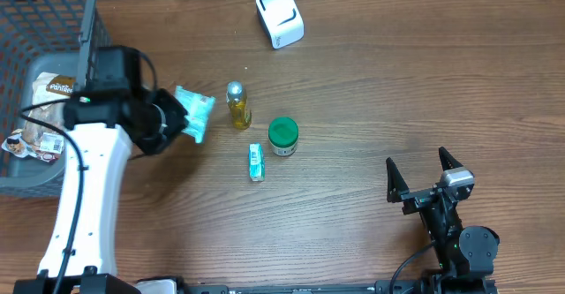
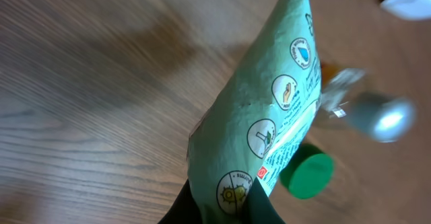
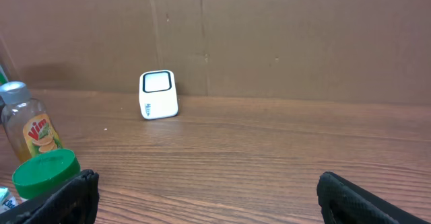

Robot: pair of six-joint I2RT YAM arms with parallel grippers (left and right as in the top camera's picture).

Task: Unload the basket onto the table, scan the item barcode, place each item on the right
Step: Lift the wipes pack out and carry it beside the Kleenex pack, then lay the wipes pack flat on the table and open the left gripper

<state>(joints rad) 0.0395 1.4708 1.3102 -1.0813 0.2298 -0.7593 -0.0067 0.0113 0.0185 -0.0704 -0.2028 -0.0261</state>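
- The left gripper (image 1: 179, 119) is clamped tight on 1 end of a mint-green printed plastic pouch (image 2: 269, 116), held over the brown wooden table (image 1: 371, 82).
- The pouch is just left of a small yellow-liquid bottle with a silver cap (image 1: 237, 105), well apart from the white boxy barcode scanner (image 1: 280, 16).
- The right gripper (image 1: 427, 172) holds nothing, its 2 fingers spread wide.

Overhead straight down; right wrist low, toward scanner (image 3: 158, 94); left wrist close; green lid (image 1: 282, 132) shared.
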